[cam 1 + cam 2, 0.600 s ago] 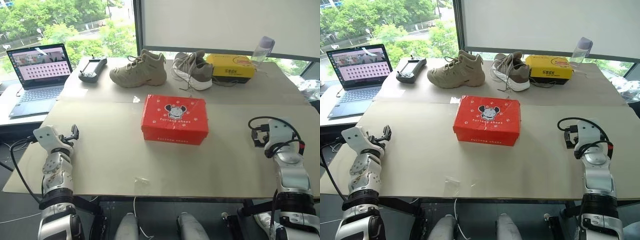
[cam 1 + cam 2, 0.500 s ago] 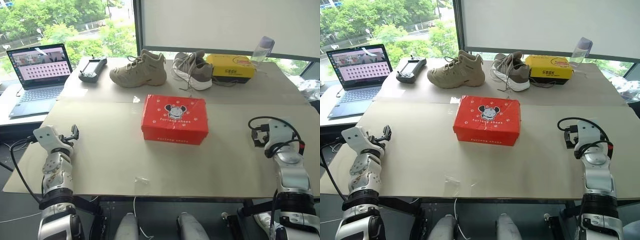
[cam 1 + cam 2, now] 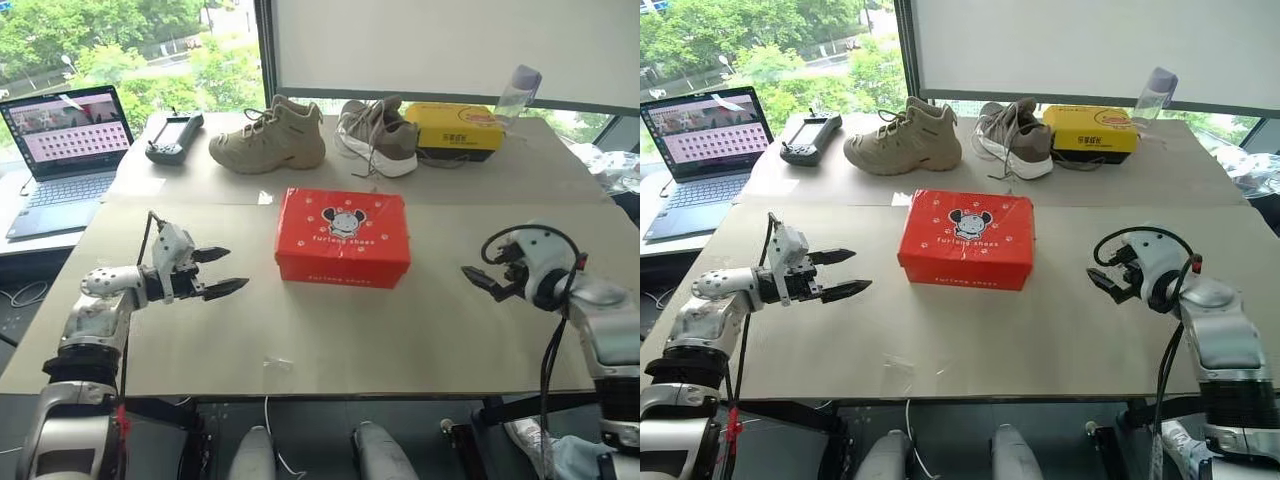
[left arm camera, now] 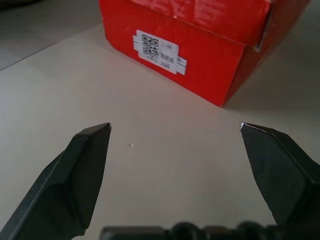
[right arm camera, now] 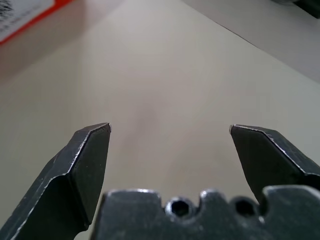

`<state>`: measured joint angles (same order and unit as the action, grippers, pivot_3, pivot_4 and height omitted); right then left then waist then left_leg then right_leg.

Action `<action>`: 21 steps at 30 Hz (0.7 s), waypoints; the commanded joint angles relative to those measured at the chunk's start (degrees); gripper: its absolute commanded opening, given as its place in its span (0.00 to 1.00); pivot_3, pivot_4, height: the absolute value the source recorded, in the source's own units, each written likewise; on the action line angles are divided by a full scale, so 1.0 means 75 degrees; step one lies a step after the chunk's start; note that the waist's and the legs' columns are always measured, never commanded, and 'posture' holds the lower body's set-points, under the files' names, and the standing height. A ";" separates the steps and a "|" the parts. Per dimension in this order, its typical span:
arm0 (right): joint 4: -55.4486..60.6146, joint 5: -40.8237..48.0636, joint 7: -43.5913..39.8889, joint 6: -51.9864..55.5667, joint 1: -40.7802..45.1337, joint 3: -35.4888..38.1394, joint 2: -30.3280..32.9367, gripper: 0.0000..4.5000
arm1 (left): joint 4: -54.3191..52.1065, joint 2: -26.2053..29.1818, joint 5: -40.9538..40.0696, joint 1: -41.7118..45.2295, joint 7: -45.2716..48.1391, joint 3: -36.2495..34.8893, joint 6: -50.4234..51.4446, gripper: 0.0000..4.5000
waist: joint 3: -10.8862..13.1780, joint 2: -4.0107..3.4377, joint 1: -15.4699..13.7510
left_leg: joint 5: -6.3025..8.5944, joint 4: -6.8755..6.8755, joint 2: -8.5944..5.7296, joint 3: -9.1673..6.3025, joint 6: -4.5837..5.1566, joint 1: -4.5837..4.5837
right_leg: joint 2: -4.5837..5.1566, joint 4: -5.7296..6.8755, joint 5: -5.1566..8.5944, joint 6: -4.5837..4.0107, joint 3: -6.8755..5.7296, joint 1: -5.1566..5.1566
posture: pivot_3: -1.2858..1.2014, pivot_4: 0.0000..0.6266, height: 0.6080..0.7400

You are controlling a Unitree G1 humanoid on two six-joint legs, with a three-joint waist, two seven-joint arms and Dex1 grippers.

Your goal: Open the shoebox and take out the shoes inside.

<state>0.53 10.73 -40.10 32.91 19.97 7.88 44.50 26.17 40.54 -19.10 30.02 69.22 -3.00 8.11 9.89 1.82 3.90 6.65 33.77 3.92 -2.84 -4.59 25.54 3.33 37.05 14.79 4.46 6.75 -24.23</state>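
Note:
The red shoebox (image 3: 343,237), with a white mouse logo on its lid, lies shut in the middle of the table. The shoes are hidden inside it. My left gripper (image 3: 237,267) hovers open a short way to the left of the box and points at its left end. In the left wrist view, that end of the shoebox (image 4: 200,40) carries a white label and lies past the open left gripper (image 4: 175,127). My right gripper (image 3: 478,275) stands open to the right of the box, apart from it, with bare table in front of it (image 5: 170,127).
Along the back of the table stand a big beige shoe (image 3: 268,135), a grey-and-white sneaker (image 3: 378,135), a yellow box (image 3: 458,128) and a water bottle (image 3: 518,92). A handheld controller (image 3: 172,138) and a laptop (image 3: 65,140) sit at the back left.
Both arms have swung inward from the table's outer edges, so each gripper now points toward the shoebox. The box has not moved. The camera has shifted a little.

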 commanded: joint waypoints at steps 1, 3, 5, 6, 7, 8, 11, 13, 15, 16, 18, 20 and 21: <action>0.0288 0.0271 -0.0228 0.0107 0.0343 -0.0112 -0.0099 0.88 | 0.0236 -0.0037 0.0095 0.0313 0.0040 -0.0036 -0.0155 0.87 | 0.0001 0.0001 0.0001 | 0.0000 0.0008 0.0000 0.0001 0.0000 0.0001 | 0.0001 0.0001 -0.0001 0.0000 0.0002 0.0002 | 0.52 0.24 0.79; 0.0129 0.0079 -0.0369 -0.0020 0.0489 -0.0520 -0.0107 0.77 | 0.0490 -0.0180 0.0141 0.0526 -0.0003 -0.0040 -0.0259 0.74 | 0.0002 0.0001 -0.0004 | -0.0001 0.0021 -0.0005 0.0006 0.0000 0.0003 | 0.0003 0.0002 -0.0003 -0.0003 0.0008 0.0003 | 0.52 0.24 0.79; -0.0179 -0.0195 -0.0367 -0.0147 0.0682 -0.0895 -0.0119 0.62 | 0.0739 -0.0312 0.0266 0.0703 -0.0027 0.0020 -0.0410 0.58 | 0.0002 0.0003 -0.0010 | -0.0002 0.0034 -0.0007 0.0007 0.0000 0.0003 | 0.0005 0.0001 -0.0003 -0.0012 0.0011 0.0009 | 0.52 0.24 0.79; -0.0365 -0.0327 -0.0326 -0.0220 0.0800 -0.1042 -0.0142 0.54 | 0.0861 -0.0380 0.0340 0.0791 -0.0040 0.0064 -0.0488 0.50 | 0.0002 0.0003 -0.0014 | -0.0002 0.0038 -0.0006 0.0006 0.0001 0.0005 | 0.0005 0.0001 0.0000 -0.0022 0.0011 0.0008 | 0.52 0.24 0.79; -0.0665 -0.0474 -0.0259 -0.0336 0.0999 -0.1200 -0.0216 0.44 | 0.1053 -0.0493 0.0433 0.0938 -0.0074 0.0129 -0.0615 0.40 | 0.0002 0.0003 -0.0027 | -0.0003 0.0039 -0.0007 0.0007 0.0001 0.0004 | 0.0005 0.0001 0.0004 -0.0031 0.0011 0.0008 | 0.52 0.24 0.79; -0.0917 -0.0566 -0.0203 -0.0428 0.1174 -0.1304 -0.0296 0.38 | 0.1233 -0.0594 0.0529 0.1074 -0.0129 0.0184 -0.0731 0.33 | 0.0003 0.0003 -0.0042 | -0.0003 0.0040 -0.0006 0.0007 0.0001 0.0005 | 0.0004 0.0001 0.0004 -0.0031 0.0010 0.0009 | 0.52 0.24 0.79; -0.1933 -0.0985 -0.0010 -0.0858 0.1840 -0.1686 -0.0647 0.15 | 0.2049 -0.0968 0.1140 0.1625 -0.0500 0.0520 -0.1419 0.08 | 0.0003 0.0003 -0.0069 | -0.0004 0.0040 -0.0007 0.0007 0.0003 0.0007 | 0.0004 0.0002 -0.0020 0.0010 0.0009 0.0007 | 0.52 0.24 0.79; -0.2568 -0.1287 0.0062 -0.1174 0.2223 -0.1950 -0.0866 0.02 | 0.2584 -0.1268 0.1338 0.2007 -0.0650 0.0611 -0.1694 0.00 | 0.0003 0.0003 -0.0087 | -0.0004 0.0039 -0.0007 0.0007 0.0003 0.0010 | 0.0003 0.0003 -0.0022 0.0012 0.0008 0.0005 | 0.52 0.24 0.79; -0.3154 -0.1532 0.0176 -0.1496 0.2583 -0.2170 -0.1153 0.02 | 0.3250 -0.1651 0.1568 0.2458 -0.0955 0.0690 -0.1949 0.00 | 0.0003 0.0004 -0.0113 | -0.0004 0.0036 -0.0008 0.0006 0.0003 0.0018 | 0.0002 0.0002 -0.0022 0.0014 0.0007 -0.0003 | 0.52 0.24 0.79; -0.3371 -0.1574 0.0208 -0.1620 0.2737 -0.2226 -0.1318 0.02 | 0.3538 -0.1826 0.1754 0.2658 -0.1124 0.0788 -0.2111 0.00 | 0.0004 0.0005 -0.0127 | -0.0004 0.0034 -0.0008 0.0005 0.0003 0.0021 | 0.0002 0.0002 -0.0022 0.0015 0.0006 -0.0004 | 0.52 0.24 0.79; -0.3624 -0.1648 0.0217 -0.1794 0.2959 -0.2323 -0.1622 0.02 | 0.4014 -0.2153 0.2039 0.3002 -0.1402 0.0927 -0.2432 0.00 | 0.0004 0.0005 -0.0126 | -0.0004 0.0025 -0.0009 -0.0001 0.0003 0.0024 | 0.0001 0.0001 -0.0020 0.0017 0.0002 -0.0006 | 0.52 0.24 0.79; -0.3569 -0.1690 0.0120 -0.1842 0.3028 -0.2426 -0.1853 0.02 | 0.4326 -0.2435 0.2208 0.3244 -0.1501 0.1026 -0.2662 0.00 | 0.0004 0.0005 -0.0123 | -0.0004 0.0020 -0.0009 -0.0003 0.0004 0.0024 | 0.0000 0.0001 -0.0020 0.0017 0.0000 -0.0006 | 0.52 0.24 0.79; -0.3524 -0.1685 0.0071 -0.1831 0.3032 -0.2436 -0.1918 0.02 | 0.4431 -0.2495 0.2257 0.3306 -0.1494 0.1038 -0.2752 0.00 | 0.0004 0.0005 -0.0125 | -0.0004 0.0017 -0.0009 -0.0004 0.0003 0.0024 | -0.0001 0.0002 -0.0020 0.0017 -0.0001 -0.0007 | 0.52 0.24 0.79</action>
<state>-27.13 -1.90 -38.88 20.41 41.97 -10.04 30.92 58.73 22.61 -3.02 53.18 57.69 3.98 -10.07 9.91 1.85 2.96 6.62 33.88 3.86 -2.89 -4.56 25.72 3.32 37.08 14.65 4.58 6.72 -24.28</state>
